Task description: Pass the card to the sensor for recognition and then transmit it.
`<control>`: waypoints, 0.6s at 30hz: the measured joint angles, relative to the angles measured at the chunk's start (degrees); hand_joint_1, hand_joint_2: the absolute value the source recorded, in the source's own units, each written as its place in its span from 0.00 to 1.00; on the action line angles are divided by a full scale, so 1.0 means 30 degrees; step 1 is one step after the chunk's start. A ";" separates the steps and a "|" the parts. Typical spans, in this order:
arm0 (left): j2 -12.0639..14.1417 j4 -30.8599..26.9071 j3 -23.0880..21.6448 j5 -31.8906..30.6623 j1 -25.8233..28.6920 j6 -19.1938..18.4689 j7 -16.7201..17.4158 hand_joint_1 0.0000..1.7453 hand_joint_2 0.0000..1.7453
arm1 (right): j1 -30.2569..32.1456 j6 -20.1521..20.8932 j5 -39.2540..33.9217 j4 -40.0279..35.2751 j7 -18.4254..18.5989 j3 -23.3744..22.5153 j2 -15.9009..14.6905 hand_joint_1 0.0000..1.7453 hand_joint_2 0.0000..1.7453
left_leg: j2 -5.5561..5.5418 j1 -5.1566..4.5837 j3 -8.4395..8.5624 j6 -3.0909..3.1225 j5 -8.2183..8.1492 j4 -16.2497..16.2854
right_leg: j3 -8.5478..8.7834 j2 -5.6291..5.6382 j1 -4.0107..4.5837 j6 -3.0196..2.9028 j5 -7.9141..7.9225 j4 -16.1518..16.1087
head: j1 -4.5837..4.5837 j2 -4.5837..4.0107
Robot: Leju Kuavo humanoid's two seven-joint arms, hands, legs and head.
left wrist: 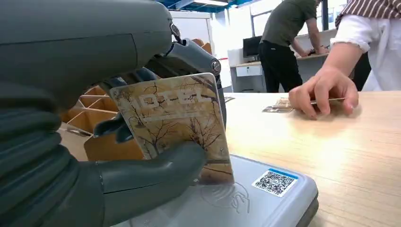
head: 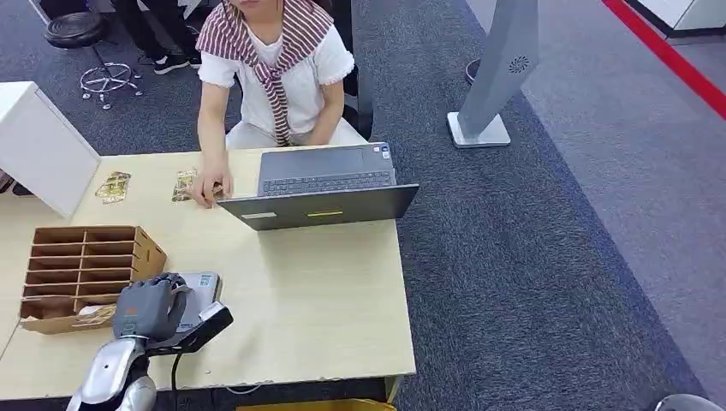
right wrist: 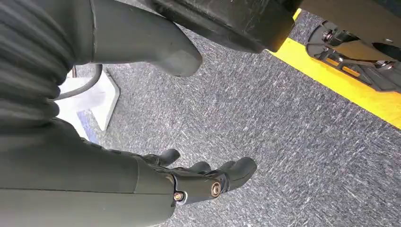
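My left hand (head: 150, 306) pinches a brown hotel card (left wrist: 177, 124) between thumb and fingers, holding it upright with its lower edge on the grey card sensor (left wrist: 265, 198). In the head view the sensor (head: 202, 285) lies at the table's near left, half under that hand. A QR sticker (left wrist: 275, 181) marks the sensor's top. My right hand (right wrist: 198, 177) hangs over grey carpet, fingers apart and holding nothing.
A wooden card organizer (head: 86, 270) stands left of the sensor. An open laptop (head: 325, 184) sits at the table's back right. A seated person's hand (head: 205, 188) presses on a card beside two more cards (head: 114, 186). A white box (head: 38, 141) is at far left.
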 joint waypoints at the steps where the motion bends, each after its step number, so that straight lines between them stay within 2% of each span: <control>1: 0.0000 0.0000 0.0000 0.0000 0.0000 0.0000 0.0000 1.00 1.00 | 0.0000 0.0000 0.0000 0.0000 0.0000 0.0000 -0.0007 0.00 1.00 | 0.0000 0.0000 0.0000 0.0000 0.0000 0.0000 | 0.0000 0.0000 0.0000 0.0000 0.0000 0.0000 | 0.0000 0.0007; 5: -0.0007 0.0000 0.0000 0.0015 -0.0043 0.0198 -0.0139 1.00 1.00 | 0.0009 0.0022 0.0037 0.0000 -0.0007 0.0000 0.0000 0.00 1.00 | 0.0003 -0.0005 0.0031 -0.0006 0.0020 0.0006 | -0.0014 0.0009 0.0006 -0.0008 0.0011 -0.0001 | -0.0007 0.0000; 6: -0.0102 -0.0220 0.0007 0.0176 -0.0226 0.0907 -0.0980 1.00 1.00 | -0.0013 0.0168 0.0329 0.0000 -0.0029 0.0022 0.0000 0.00 1.00 | 0.0001 -0.0004 0.0017 -0.0002 0.0030 0.0012 | -0.0018 0.0012 0.0008 0.0000 0.0022 0.0000 | -0.0015 0.0000; 7: -0.0212 -0.1082 0.0146 0.0402 -0.0435 0.2016 -0.2541 1.00 1.00 | -0.0046 0.0380 0.0737 0.0000 -0.0044 0.0168 0.0000 0.00 1.00 | -0.0013 0.0021 0.0054 0.0011 0.0079 0.0054 | -0.0081 -0.0004 0.0049 -0.0010 0.0059 0.0003 | -0.0080 0.0007; 8: -0.0219 -0.2007 0.0351 0.0474 -0.0971 0.3532 -0.3610 1.00 1.00 | -0.0081 0.0503 0.0984 0.0000 -0.0014 0.0336 0.0000 0.00 1.00 | -0.0062 0.0048 -0.0076 0.0006 0.0116 0.0085 | -0.0153 -0.0041 0.0063 0.0008 0.0109 0.0004 | -0.0058 0.0000; 9: -0.0263 -0.2953 0.0379 0.0517 -0.1725 0.4767 -0.3922 1.00 1.00 | -0.0167 0.0561 0.1165 0.0000 0.0036 0.0451 0.0000 0.00 1.00 | -0.0115 0.0058 -0.0166 0.0001 0.0188 0.0093 | -0.0196 -0.0107 0.0064 0.0002 0.0150 0.0013 | 0.0021 0.0007; 10: -0.0291 -0.3587 0.0379 0.0598 -0.2371 0.5167 -0.3488 1.00 1.00 | -0.0254 0.0582 0.1202 0.0000 0.0058 0.0488 0.0000 0.00 1.00 | -0.0127 0.0058 -0.0184 0.0001 0.0188 0.0081 | -0.0194 -0.0121 0.0046 -0.0005 0.0164 0.0012 | 0.0102 0.0007; 12: -0.0211 -0.4599 0.0423 0.0707 -0.3135 0.5202 -0.2928 1.00 1.00 | -0.0356 0.0597 0.1246 -0.0007 0.0030 0.0532 0.0000 0.00 1.00 | -0.0045 0.0057 -0.0242 0.0006 0.0150 0.0072 | -0.0174 -0.0059 0.0007 0.0002 0.0167 0.0013 | 0.0066 0.0000; 18: -0.0197 -0.5669 0.0445 0.0823 -0.3250 0.5887 -0.2812 1.00 1.00 | -0.0368 0.0612 0.1413 -0.0007 0.0015 0.0831 0.0000 0.00 1.00 | -0.0047 0.0015 -0.0244 0.0023 0.0145 0.0075 | -0.0186 -0.0038 0.0017 0.0010 0.0166 0.0006 | 0.0022 0.0007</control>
